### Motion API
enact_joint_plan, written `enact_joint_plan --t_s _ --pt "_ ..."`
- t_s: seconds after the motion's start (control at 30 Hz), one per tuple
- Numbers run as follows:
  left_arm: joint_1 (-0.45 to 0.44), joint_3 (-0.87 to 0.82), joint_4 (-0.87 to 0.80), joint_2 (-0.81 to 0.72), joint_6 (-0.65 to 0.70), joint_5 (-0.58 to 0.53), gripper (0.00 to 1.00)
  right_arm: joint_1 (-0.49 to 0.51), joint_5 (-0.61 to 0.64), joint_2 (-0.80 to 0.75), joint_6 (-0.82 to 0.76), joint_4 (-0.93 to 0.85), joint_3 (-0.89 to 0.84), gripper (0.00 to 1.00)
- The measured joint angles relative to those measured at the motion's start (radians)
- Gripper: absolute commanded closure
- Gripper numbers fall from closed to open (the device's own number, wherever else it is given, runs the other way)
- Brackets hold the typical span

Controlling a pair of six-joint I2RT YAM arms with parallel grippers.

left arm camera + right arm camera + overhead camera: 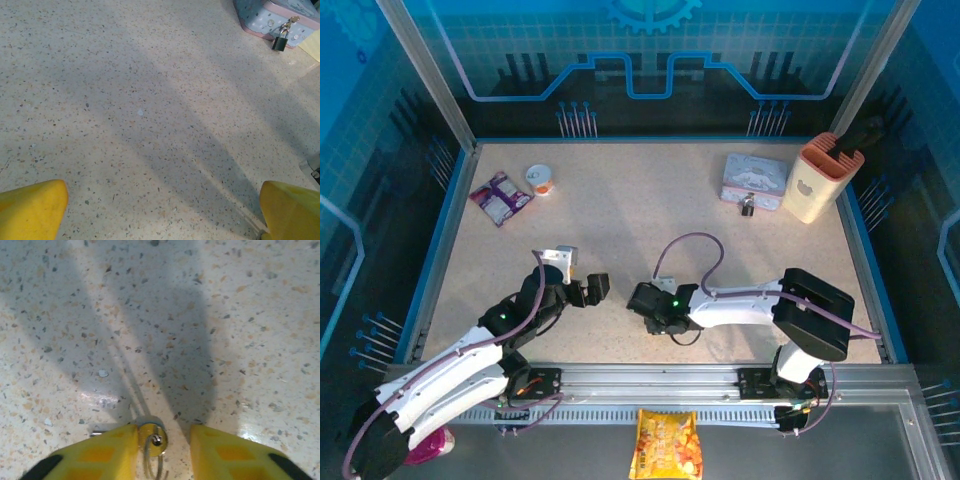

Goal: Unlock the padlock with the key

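Observation:
The key [152, 436] lies flat on the speckled table, its round head with a thin wire ring between my right gripper's [164, 433] yellow fingers. The left finger touches the head, the right finger stands a little apart, so the jaws are narrow but open. In the top view that gripper [640, 300] is low near the table's front middle. The small dark padlock [747, 207] hangs at the front of the pastel tin box [755, 178] at the back right. The left wrist view has the padlock [280, 42] too. My left gripper [585, 290] is wide open over bare table.
A peach holder [822, 178] stands right of the tin box. A purple packet [501, 196] and a small cup [541, 179] lie at the back left. A yellow snack bag [665, 445] sits beyond the front rail.

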Motion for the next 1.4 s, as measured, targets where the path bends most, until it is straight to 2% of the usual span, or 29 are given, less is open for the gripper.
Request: enact_joint_plan --t_s 0.1,0.33,0.57,0.8,1.0,1.4 --pt "0.000 0.001 -0.004 0.027 -0.017 -0.002 0.01 0.001 0.008 -0.002 0.013 -0.005 0.000 0.85" --pt "0.000 0.050 -0.056 0.135 -0.101 -0.003 0.01 -0.003 0.007 -0.029 0.026 0.010 -0.021 0.94" --pt "0.000 0.173 -0.099 0.250 -0.187 0.042 0.01 -0.081 -0.004 -0.202 0.057 0.030 -0.176 1.00" --pt "0.000 0.247 -0.087 0.356 -0.291 0.111 0.01 -0.214 -0.010 -0.451 0.099 0.078 -0.373 1.00" --pt "0.000 0.245 -0.035 0.424 -0.379 0.153 0.01 -0.276 -0.007 -0.606 0.109 0.088 -0.440 1.00" --pt "0.000 0.241 -0.013 0.422 -0.414 0.196 0.01 -0.280 -0.042 -0.631 0.088 0.137 -0.487 1.00"
